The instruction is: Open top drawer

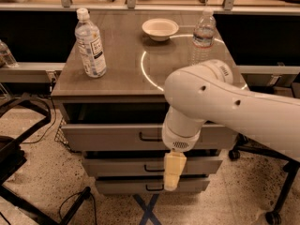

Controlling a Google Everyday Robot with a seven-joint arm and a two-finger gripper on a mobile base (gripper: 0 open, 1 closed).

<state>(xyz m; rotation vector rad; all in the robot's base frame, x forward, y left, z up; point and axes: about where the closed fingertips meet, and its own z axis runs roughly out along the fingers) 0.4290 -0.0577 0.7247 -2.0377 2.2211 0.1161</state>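
The top drawer (108, 136) is the widest of three grey drawers under the brown tabletop. It stands pulled out a little, with a dark gap above its front. Its small dark bar handle (149, 138) sits at the centre of the front. My gripper (172, 173) hangs from the white arm (220, 107), its cream fingers pointing down in front of the middle drawer, just below and right of the top drawer's handle. It touches neither handle.
On the tabletop stand a water bottle (90, 43) at the left, a white bowl (160, 28) at the back and a second bottle (204, 32) at the right. The two narrower drawers (117, 165) lie below. A black chair base (18, 163) stands on the left floor.
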